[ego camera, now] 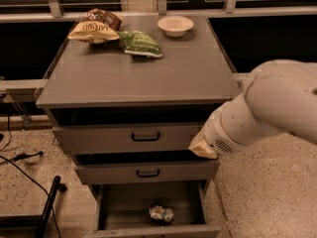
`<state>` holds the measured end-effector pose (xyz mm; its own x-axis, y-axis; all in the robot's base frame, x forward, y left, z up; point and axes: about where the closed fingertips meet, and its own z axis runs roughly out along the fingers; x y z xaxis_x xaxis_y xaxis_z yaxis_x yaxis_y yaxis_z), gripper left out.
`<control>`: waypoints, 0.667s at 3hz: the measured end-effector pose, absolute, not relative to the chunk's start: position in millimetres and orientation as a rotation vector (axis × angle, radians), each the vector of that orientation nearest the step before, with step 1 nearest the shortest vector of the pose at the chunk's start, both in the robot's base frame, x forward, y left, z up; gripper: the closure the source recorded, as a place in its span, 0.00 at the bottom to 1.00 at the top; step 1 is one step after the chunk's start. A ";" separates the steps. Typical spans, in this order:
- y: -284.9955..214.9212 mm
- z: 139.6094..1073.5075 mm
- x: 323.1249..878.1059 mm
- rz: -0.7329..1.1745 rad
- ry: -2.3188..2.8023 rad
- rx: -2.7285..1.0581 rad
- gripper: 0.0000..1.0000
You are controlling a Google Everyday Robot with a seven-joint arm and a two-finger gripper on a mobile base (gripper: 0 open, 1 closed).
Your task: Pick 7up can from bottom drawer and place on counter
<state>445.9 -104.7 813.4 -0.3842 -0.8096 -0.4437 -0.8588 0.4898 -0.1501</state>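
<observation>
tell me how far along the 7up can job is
Done: the bottom drawer stands open. In hand: the gripper hangs by the middle drawer's right end, above the 7up can, which lies on the drawer floor, ungrasped. Left: reach down, grasp it, lift it onto the counter.

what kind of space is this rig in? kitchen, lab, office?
Probably an office break area or a mock-kitchen test bay: a grey counter over a drawer cabinet, with a chip bag, green snack bag and bowl on top, and a speckled floor. The pincer hangs at the cabinet's right front corner.
</observation>
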 end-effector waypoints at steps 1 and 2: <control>-99.2 761.2 443.9 0.051 2.332 -1.422 1.00; -98.8 766.6 444.4 0.053 2.323 -1.422 1.00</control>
<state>444.4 -98.8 766.6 -0.3929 -0.8440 -0.3651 -0.8598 0.4780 -0.1796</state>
